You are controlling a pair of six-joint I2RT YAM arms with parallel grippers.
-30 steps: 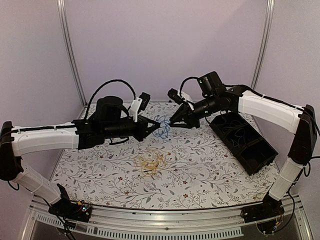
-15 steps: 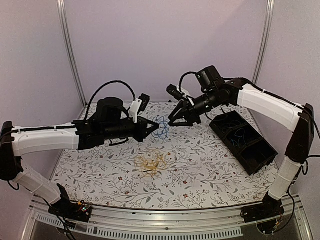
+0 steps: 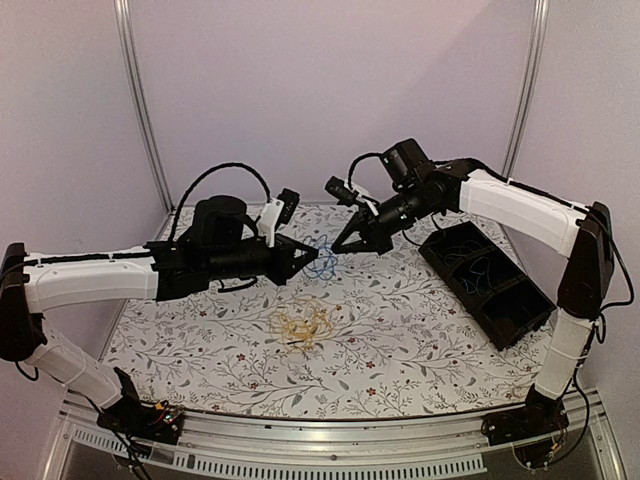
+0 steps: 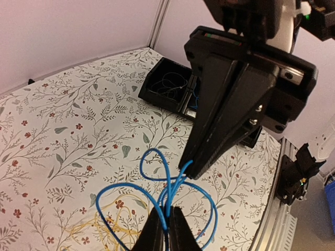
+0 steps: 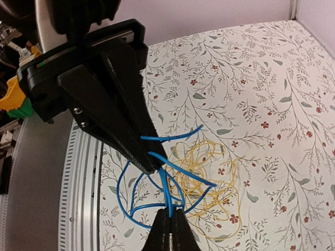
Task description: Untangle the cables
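A looped blue cable point(image 3: 324, 248) hangs in the air between my two grippers, above the table's far middle. My left gripper point(image 3: 312, 255) is shut on its strands point(image 4: 166, 206). My right gripper point(image 3: 335, 249) is shut on the same blue cable point(image 5: 166, 189) from the other side, tips a few centimetres from the left's. A yellow cable tangle point(image 3: 305, 327) lies on the flowered table below; it also shows in the left wrist view point(image 4: 99, 227) and the right wrist view point(image 5: 214, 185).
A black divided bin point(image 3: 485, 282) stands at the right of the table, with thin cables inside; it also shows in the left wrist view point(image 4: 167, 86). The metal table rail point(image 3: 330, 440) runs along the near edge.
My right gripper has barely moved with the blue cable. The loops still hang loose between the two grippers. The yellow tangle has not moved.
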